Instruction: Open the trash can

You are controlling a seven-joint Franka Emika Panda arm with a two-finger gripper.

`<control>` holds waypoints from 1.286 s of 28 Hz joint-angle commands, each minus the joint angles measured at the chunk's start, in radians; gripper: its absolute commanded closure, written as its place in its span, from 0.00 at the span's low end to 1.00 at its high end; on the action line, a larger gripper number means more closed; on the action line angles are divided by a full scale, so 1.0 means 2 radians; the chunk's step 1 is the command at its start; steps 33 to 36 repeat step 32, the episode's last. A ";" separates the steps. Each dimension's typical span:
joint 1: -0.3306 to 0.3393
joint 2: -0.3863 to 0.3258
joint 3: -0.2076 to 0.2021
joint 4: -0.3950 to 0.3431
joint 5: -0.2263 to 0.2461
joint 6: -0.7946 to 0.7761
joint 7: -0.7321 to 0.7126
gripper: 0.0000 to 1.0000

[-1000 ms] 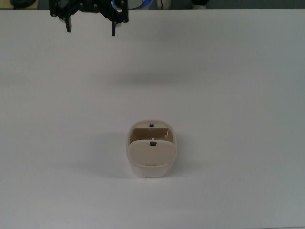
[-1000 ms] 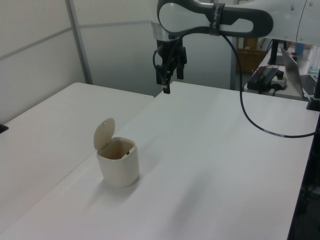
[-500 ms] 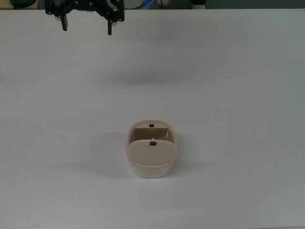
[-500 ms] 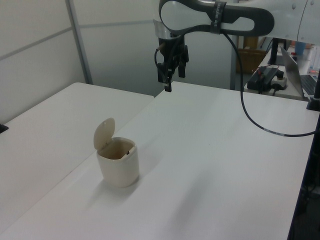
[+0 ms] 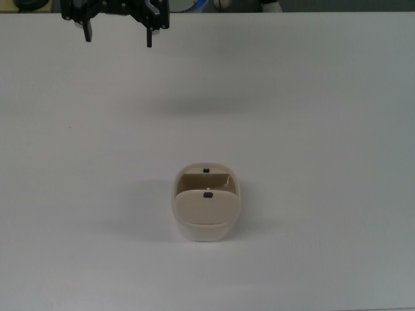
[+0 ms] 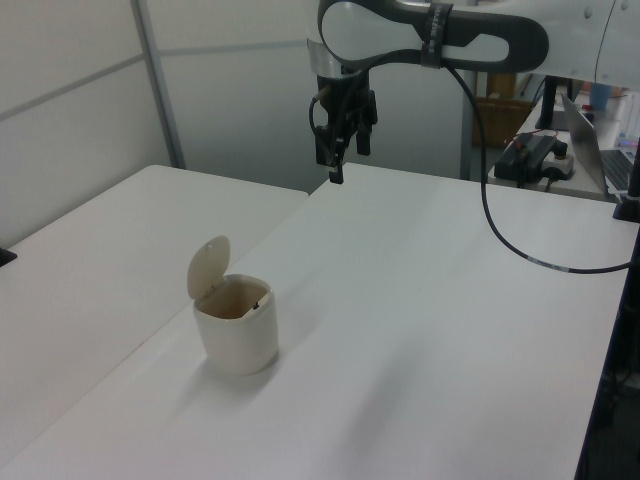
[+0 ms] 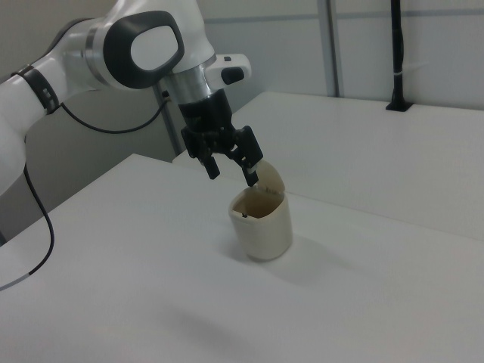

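The trash can (image 5: 206,214) is a small cream-white bin standing on the white table (image 5: 324,129). Its beige lid (image 5: 205,207) is swung up on its hinge, so the inside shows in the left view and the right view. In the left view the lid (image 6: 208,266) stands upright at the can's (image 6: 238,335) left side. In the right view the can (image 7: 262,223) sits just below the fingers. My gripper (image 5: 118,37) hangs open and empty well above the table, near the top view's upper left edge, apart from the can. It also shows as gripper (image 6: 343,160) and gripper (image 7: 232,175).
A seam (image 6: 280,225) splits the tabletop in the left view. A laptop (image 6: 590,140) and a black box with cables (image 6: 530,155) lie at the left view's right. The arm's black cable (image 6: 500,220) hangs over the table. A black post (image 7: 397,53) stands at the right view's far edge.
Over the last second my open gripper has drifted slightly toward the top view's left. The trash can and its raised lid have not moved.
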 commanded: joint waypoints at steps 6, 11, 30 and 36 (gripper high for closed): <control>0.001 -0.013 -0.006 -0.012 0.008 -0.003 -0.014 0.00; -0.001 -0.013 -0.006 -0.012 0.008 -0.002 -0.012 0.00; -0.001 -0.013 -0.008 -0.012 0.009 -0.001 -0.009 0.00; -0.001 -0.013 -0.009 -0.012 0.009 -0.001 -0.008 0.00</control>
